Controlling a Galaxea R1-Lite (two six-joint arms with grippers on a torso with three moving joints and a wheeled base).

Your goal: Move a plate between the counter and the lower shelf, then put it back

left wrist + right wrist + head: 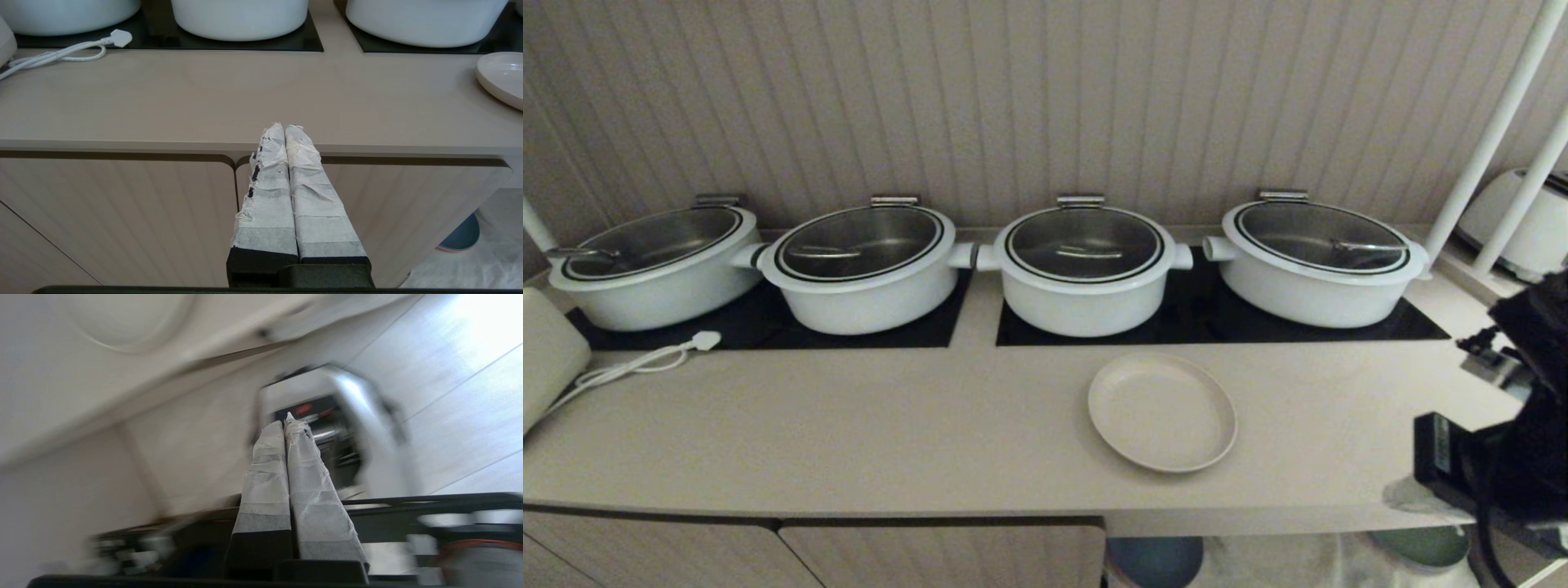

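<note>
From my remote seat I saw the plate [1162, 412] lying flat and right way up on the counter [849, 425], its hollow face to the ceiling, in the bare strip between the front edge and the black hob panel [1217, 322], just in front of the third pot [1084, 269] from the left. Being round, it had no real long axis and pointed nowhere; it only read as an oval because of the slanted head camera. Nothing was touching it. The right gripper [286, 424] had its taped fingers pressed together with nothing between them, and its own blurred camera showed it aimed away from the counter, towards a silver appliance. In the head view the right arm [1515, 441] sat dark at the right edge, in front of the right-hand part of the worktop. The left gripper [283, 130] was likewise closed on nothing, parked in front of the cabinet doors [122, 212] with its tips level with the counter's front edge, well apart from the plate. Below, the lower shelf [1282, 563] showed wrinkled white cloth with a blue plate [1156, 562] and a green plate [1421, 547] on it.
</note>
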